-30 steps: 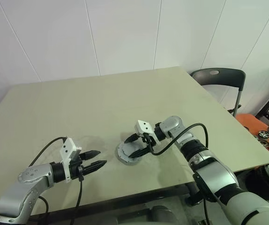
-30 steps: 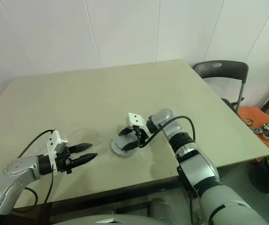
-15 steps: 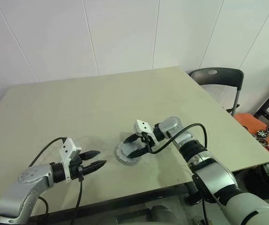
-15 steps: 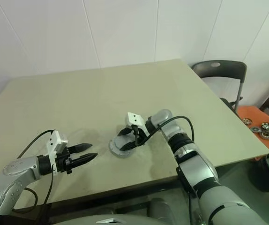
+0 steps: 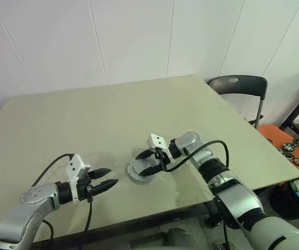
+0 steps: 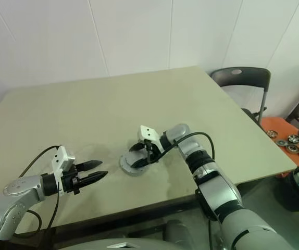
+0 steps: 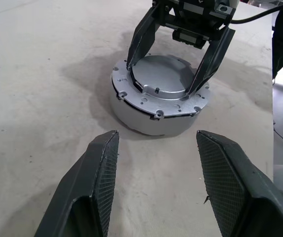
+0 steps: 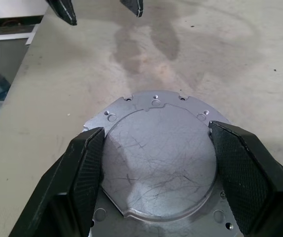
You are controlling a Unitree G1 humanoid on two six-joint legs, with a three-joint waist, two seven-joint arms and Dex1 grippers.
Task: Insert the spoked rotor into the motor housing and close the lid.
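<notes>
The silvery motor housing [image 5: 140,174] stands on the table near its front. The flat grey lid [image 7: 163,76] lies in the housing's top, raised above the rim. My right gripper [image 5: 142,164] reaches over it from the right. Its two black fingers [image 8: 85,163] press against opposite edges of the lid [image 8: 159,158]. A hand's width to the left of the housing [image 7: 154,123], my left gripper [image 5: 112,176] hovers low over the table. It points at the housing, open and empty. The spoked rotor is hidden.
The beige table [image 5: 87,114] stretches wide behind and to the left of the housing. A dark chair [image 5: 238,86] stands at the table's far right corner. On the floor to the right lies an orange mat [image 5: 287,143] with several small wheel-like parts.
The head camera has shifted slightly. Both grippers, the housing and the lid stand as before.
</notes>
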